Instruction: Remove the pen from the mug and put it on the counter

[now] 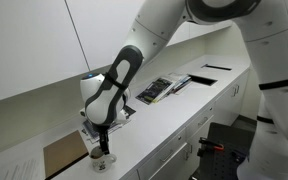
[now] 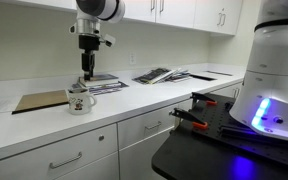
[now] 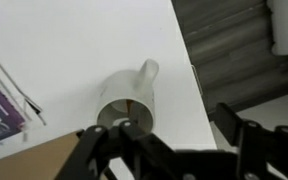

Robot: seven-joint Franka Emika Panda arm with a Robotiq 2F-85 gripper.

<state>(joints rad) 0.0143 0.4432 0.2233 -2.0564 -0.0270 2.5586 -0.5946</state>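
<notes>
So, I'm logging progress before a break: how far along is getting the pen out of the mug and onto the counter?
Done: the gripper hangs right above the mug. In hand: lining up on the pen, which sits inside the mug in the wrist view; the fingers look open, gripping nothing. Left: grasp it, lift it out, lay it on the counter.

I see bare counter (image 2: 144, 98) open to the right of the mug (image 2: 80, 102) and along its near edge, while the brown board (image 2: 39, 100) hems the mug in on the left and the stacked papers (image 2: 106, 85) crowd just behind it on the far side.
</notes>
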